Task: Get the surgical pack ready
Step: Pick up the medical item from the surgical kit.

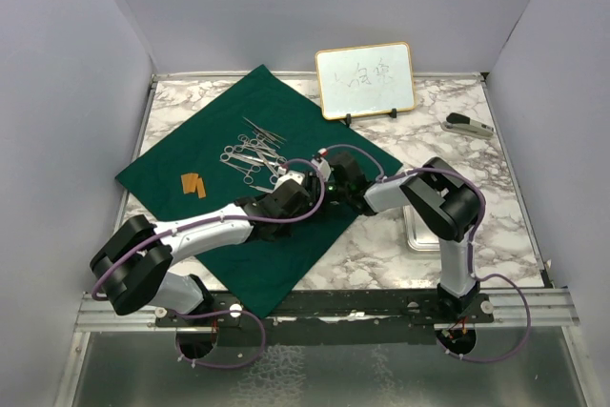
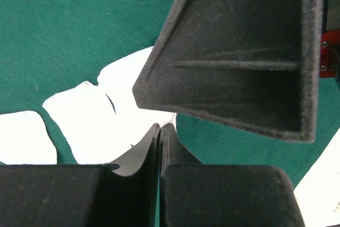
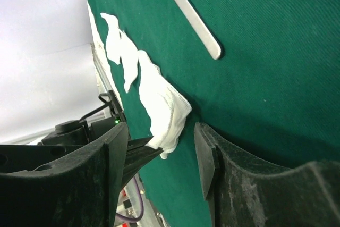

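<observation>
The dark green cloth (image 1: 200, 154) lies across the left half of the marble table, with silver scissor-like instruments (image 1: 253, 152) on it. The two grippers meet at its right part. My left gripper (image 2: 160, 127) is shut, its tips pinching the edge of a white gauze square (image 3: 162, 104). More gauze (image 2: 90, 112) lies flat beside it. My right gripper (image 3: 159, 150) stands open around that pinched gauze, neither finger (image 3: 207, 152) pressing it. In the top view the left gripper (image 1: 297, 183) and right gripper (image 1: 324, 171) nearly touch. The steel tray (image 1: 417, 237) is half hidden under the right arm.
A gold-framed whiteboard (image 1: 365, 80) stands at the back. A small grey tool (image 1: 467, 124) lies at the back right. Orange strips (image 1: 193, 183) rest on the cloth's left part. A flat steel instrument (image 3: 191, 17) lies just beyond the gauze.
</observation>
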`<state>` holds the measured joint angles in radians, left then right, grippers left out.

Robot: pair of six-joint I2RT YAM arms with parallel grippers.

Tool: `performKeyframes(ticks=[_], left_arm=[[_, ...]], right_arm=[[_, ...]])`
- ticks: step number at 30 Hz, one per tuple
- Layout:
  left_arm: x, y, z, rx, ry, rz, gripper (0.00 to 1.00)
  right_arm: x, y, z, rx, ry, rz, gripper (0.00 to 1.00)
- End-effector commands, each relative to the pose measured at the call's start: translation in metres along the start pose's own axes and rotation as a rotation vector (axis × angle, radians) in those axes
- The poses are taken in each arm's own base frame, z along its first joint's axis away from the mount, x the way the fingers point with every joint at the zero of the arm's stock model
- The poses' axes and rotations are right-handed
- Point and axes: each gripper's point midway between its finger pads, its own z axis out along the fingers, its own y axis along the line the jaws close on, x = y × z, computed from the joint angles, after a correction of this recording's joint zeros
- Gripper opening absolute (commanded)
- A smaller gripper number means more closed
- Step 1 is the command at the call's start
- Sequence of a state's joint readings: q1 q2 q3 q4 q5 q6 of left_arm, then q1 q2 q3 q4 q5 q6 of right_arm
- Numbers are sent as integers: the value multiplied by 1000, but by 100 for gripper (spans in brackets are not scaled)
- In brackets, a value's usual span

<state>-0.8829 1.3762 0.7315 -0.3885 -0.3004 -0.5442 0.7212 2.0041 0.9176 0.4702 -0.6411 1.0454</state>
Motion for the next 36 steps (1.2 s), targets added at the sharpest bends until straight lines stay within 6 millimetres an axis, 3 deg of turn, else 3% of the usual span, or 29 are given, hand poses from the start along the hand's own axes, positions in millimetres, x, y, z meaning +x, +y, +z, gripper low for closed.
performKeyframes(ticks=[1, 10, 19, 27, 31, 33, 36], left_arm=[[-3, -2, -3, 27, -16, -15, 0], [-2, -1, -5, 31, -21, -16, 0], [0, -3, -3, 42, -15, -18, 0], [1, -5, -7, 65, -15, -18, 2], [-18, -14, -30, 130, -67, -38, 36], [-39, -22, -51, 185, -128, -45, 54], [-80, -24, -90, 236, -254, -53, 69]], right_arm=[[19, -25, 2, 63, 25, 96, 52], [27, -18, 14, 25, 65, 107, 46], [21, -17, 17, 7, 34, 117, 31], [17, -17, 18, 1, 7, 94, 5], [15, -6, 7, -14, -7, 7, 1], [10, 8, -4, -25, -27, -81, 1], [0, 20, -27, -23, -63, -212, 1]])
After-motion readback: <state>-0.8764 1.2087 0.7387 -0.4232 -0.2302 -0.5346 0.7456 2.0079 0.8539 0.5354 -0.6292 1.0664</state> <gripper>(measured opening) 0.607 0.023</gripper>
